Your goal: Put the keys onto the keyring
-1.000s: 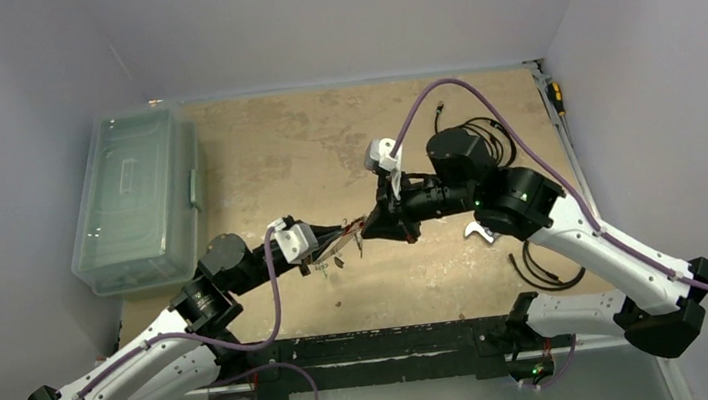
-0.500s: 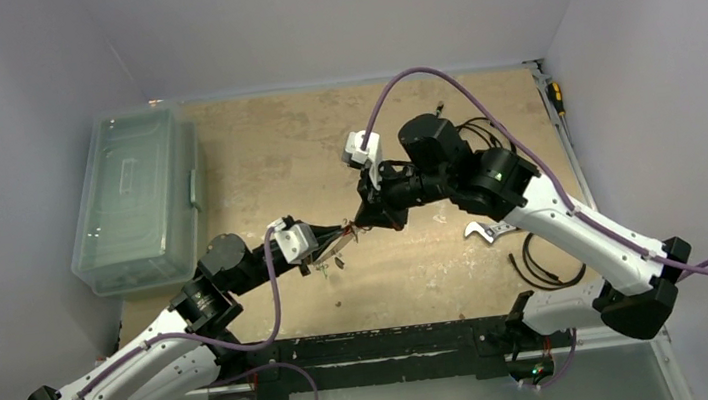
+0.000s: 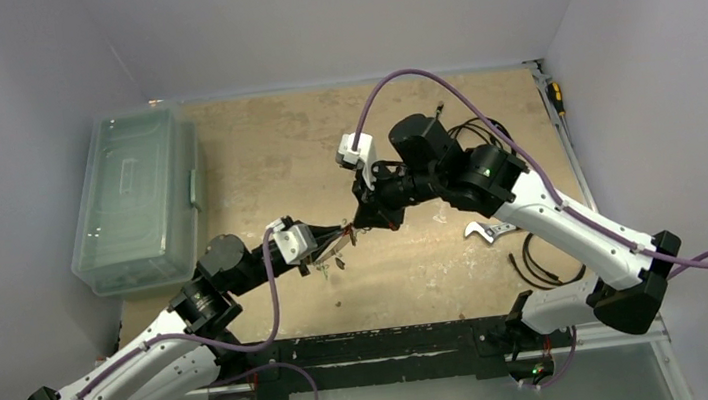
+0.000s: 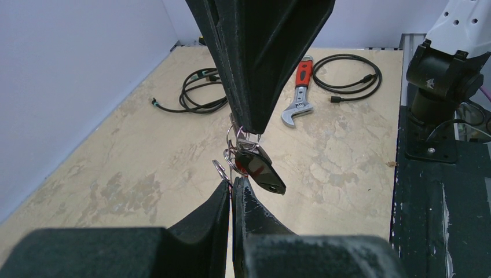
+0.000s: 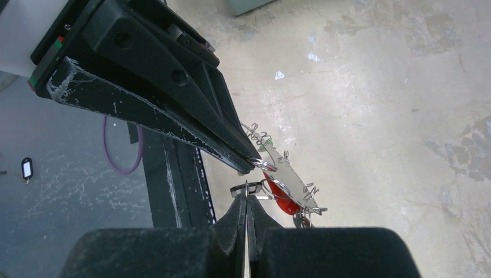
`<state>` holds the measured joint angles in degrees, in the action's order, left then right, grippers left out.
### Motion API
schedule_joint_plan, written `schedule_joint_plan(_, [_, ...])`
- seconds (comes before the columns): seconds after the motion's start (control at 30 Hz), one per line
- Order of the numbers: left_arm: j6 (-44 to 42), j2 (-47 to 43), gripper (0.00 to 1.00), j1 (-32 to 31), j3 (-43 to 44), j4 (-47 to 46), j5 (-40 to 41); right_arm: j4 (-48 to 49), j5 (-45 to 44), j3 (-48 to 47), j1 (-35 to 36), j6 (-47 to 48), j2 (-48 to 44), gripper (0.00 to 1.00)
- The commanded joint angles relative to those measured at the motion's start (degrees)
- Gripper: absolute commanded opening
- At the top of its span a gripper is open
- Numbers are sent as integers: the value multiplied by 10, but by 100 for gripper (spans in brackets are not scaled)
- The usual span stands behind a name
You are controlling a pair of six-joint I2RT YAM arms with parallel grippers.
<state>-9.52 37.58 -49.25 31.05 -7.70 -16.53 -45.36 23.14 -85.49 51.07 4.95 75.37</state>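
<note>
Over the beige desk (image 3: 255,161), the left pincer (image 4: 232,183) pinches a small wire ring (image 4: 220,169); the right pincer (image 5: 246,197) pinches the red key (image 5: 284,204) by its loop. Joining looks unfinished.

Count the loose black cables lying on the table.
2. One black coiled cable lies toward the far wall; the other black looped cable lies beside the red-handled wrench. More may be hidden.
</note>
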Motion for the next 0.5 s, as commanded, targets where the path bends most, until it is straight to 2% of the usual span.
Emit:
schedule_joint_plan(0.0, [1,-11,0,1,18,-37,-10,40,-11,0,3,-7,-16,0])
schedule_joint_plan(0.47, [2,-10,0,0,19,-36,-11,86,-27,34,14,-22,-22,0])
